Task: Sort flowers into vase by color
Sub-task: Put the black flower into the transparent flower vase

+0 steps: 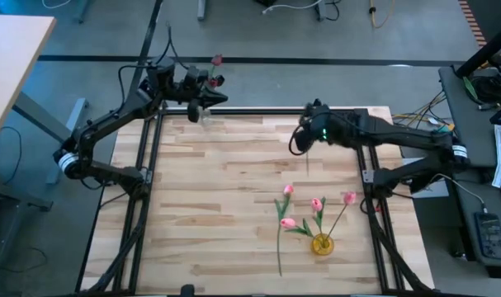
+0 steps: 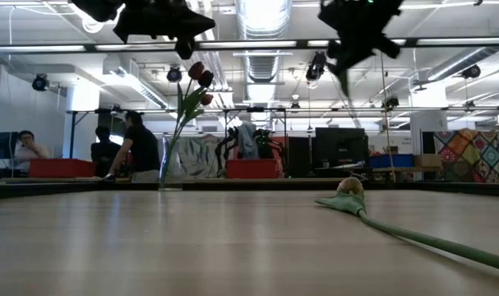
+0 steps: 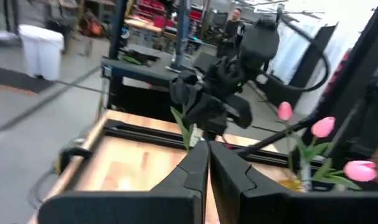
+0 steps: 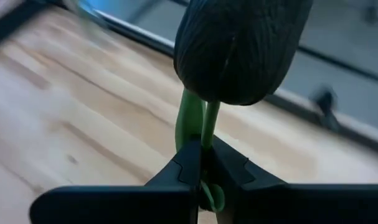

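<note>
My right gripper (image 1: 300, 142) hangs over the far middle of the table, shut on a dark maroon tulip (image 4: 238, 50). My left gripper (image 1: 221, 99) is shut at the far left edge, just above a clear vase (image 1: 202, 115) that holds dark maroon tulips (image 2: 201, 78). I see nothing between its fingers (image 3: 207, 155). A yellow vase (image 1: 322, 244) at the near right holds several pink tulips (image 1: 316, 204) by their stems. One pink tulip (image 1: 288, 223) lies flat on the table beside it. My right gripper pinches the tulip's green stem (image 4: 204, 134) between its two fingers, right below the head. The dark head stands just beyond the fingertips. The rest of the stem (image 1: 306, 163) hangs below the gripper, clear of the table.
The lying tulip's long stem (image 2: 430, 238) runs toward the near edge. Dark frame rails (image 1: 147, 165) border the wooden tabletop on the left and right. People sit and stand in the room beyond the far edge (image 2: 138, 148).
</note>
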Tool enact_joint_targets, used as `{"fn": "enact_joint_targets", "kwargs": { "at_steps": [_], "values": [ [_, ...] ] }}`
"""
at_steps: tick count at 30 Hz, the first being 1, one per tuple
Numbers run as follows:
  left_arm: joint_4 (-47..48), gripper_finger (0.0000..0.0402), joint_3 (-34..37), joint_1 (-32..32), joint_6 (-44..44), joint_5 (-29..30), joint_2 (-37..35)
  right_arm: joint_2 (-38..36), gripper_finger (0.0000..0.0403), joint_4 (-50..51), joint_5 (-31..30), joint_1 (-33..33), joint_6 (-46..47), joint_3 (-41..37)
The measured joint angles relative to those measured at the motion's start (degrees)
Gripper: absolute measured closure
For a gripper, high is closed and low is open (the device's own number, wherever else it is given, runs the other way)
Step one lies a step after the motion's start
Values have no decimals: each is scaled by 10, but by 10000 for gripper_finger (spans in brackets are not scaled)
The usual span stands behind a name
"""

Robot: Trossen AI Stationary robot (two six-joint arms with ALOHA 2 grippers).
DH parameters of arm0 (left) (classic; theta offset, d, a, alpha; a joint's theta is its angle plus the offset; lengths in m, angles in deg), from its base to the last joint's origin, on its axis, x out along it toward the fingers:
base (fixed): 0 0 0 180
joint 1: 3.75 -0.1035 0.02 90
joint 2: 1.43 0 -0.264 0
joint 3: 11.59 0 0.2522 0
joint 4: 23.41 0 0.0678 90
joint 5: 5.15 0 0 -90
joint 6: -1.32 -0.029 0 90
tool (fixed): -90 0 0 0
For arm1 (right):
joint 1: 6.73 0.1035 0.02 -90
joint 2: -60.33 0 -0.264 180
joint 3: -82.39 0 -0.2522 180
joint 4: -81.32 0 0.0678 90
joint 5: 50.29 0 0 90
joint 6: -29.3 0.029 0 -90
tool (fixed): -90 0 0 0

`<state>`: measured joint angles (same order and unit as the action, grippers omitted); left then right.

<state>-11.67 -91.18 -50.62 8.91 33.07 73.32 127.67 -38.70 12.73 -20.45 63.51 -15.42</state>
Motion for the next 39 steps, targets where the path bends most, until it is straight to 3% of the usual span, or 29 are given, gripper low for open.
{"fn": "enact_joint_targets", "kwargs": {
  "at_steps": [7,13,22,29,39],
  "values": [
    [26,402,2,-21,-26,31,-26,76,390,-185,82,-32,-172,44],
    [33,402,4,-64,-43,19,-62,199,390,-246,93,-32,-239,162],
    [143,402,4,-138,-76,-93,-91,354,390,-254,146,-38,-291,385],
    [255,377,5,-131,-146,-97,-91,430,391,-221,165,-40,-308,532],
    [205,297,4,-86,-154,-62,-74,484,391,-196,185,-40,-313,647]
  ]
}}
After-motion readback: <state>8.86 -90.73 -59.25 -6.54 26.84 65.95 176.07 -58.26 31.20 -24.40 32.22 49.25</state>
